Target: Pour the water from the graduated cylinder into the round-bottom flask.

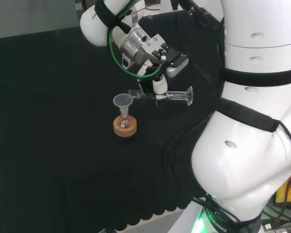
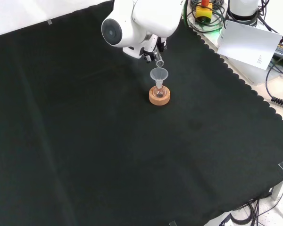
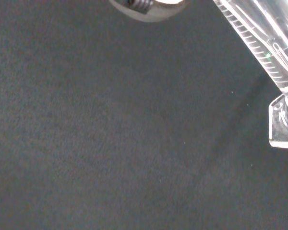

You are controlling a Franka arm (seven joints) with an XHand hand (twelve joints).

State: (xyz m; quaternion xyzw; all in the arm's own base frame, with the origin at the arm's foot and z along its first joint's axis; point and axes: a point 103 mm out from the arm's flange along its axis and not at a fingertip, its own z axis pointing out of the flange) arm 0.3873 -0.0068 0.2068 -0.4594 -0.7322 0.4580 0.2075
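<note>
1. Black and white robot hand (image 1: 157, 87), fingers curled round a clear glass graduated cylinder (image 1: 177, 95), which lies nearly level above the desk (image 1: 48, 121) covered in black cloth.
2. In the head view, cylinder mouth extends left of the robot hand, over a clear funnel (image 1: 122, 101).
3. Funnel sits in a small round-bottom flask (image 1: 124, 119), below and left of the robot hand.
4. Flask rests on a cork ring stand (image 1: 125, 128).

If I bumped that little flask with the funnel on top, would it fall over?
Probably fairly easily. The flask looks small and likely light, and the funnel in its neck is wider than the flask, so it seems top-heavy. The cork ring cradles its round bottom, which should steady it a little, though it looks like breakable glass.
</note>
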